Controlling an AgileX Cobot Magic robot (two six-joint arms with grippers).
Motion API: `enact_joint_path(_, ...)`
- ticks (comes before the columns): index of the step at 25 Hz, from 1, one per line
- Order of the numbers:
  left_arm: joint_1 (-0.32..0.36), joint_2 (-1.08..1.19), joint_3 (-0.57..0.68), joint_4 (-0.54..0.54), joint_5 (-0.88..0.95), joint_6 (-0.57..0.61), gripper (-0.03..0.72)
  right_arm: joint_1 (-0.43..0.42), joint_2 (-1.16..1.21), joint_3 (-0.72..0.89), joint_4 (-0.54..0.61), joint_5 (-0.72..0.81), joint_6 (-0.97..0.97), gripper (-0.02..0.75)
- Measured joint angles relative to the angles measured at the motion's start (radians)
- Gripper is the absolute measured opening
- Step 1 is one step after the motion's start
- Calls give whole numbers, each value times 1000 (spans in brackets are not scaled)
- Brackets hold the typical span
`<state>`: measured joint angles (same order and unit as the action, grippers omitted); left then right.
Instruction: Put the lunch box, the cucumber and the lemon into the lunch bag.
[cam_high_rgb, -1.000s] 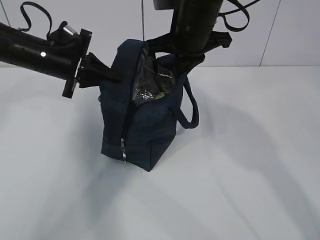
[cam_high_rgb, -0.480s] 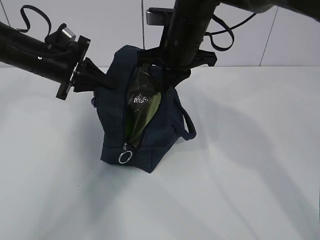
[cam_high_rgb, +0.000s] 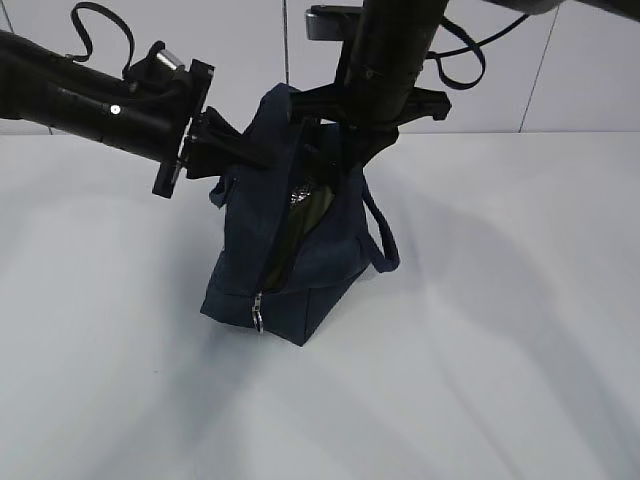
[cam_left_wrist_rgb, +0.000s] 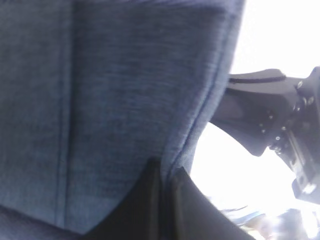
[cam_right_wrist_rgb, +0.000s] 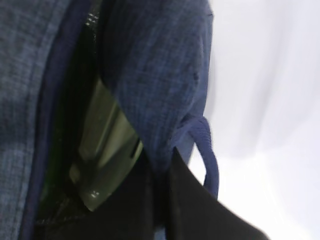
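The dark navy lunch bag (cam_high_rgb: 300, 270) stands on the white table, pulled up tall at its top. My left gripper (cam_high_rgb: 262, 152) is shut on the bag's left rim; in the left wrist view its fingers (cam_left_wrist_rgb: 150, 200) pinch the navy fabric (cam_left_wrist_rgb: 110, 90). My right gripper (cam_high_rgb: 345, 150) is shut on the bag's right rim (cam_right_wrist_rgb: 160, 90). The lunch box's pale sage-green lid (cam_right_wrist_rgb: 107, 150) shows inside the open bag, and in the exterior view (cam_high_rgb: 305, 215) too. The cucumber and the lemon are hidden.
A silver zipper pull (cam_high_rgb: 258, 312) hangs at the bag's lower front. One loop handle (cam_high_rgb: 382, 240) droops on the bag's right side. The white table (cam_high_rgb: 500, 350) spreads all around, with a pale wall behind.
Both grippers have shifted right and up with the bag's rims. The opening has narrowed and the bag stands taller. The ring pull has swung back to hang flat.
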<state>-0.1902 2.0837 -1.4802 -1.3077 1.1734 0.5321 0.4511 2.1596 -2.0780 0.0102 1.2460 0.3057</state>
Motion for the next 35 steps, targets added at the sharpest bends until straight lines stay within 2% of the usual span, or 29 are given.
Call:
enact_joint_path(10,-51,8,0,-199,-13,-3,-9,-80,-85,2,24,20,-76,23)
enact_joint_path(25,-51,104,0,-237,-12,-8,5,-99,-52,2,2,9,-91,36)
enact_joint_path(28,-51,104,0,-229,-11,-8,96,-99,-51,2,-33,9,-91,85)
enact_joint_path(31,-51,104,0,-220,-11,-9,269,-99,-51,2,-39,5,-91,179)
enact_joint_path(32,-51,104,0,-217,-11,-9,306,-99,-51,2,-38,5,-91,211)
enact_joint_path(35,-51,104,0,-216,-11,-9,361,-99,-51,2,-32,5,-96,298)
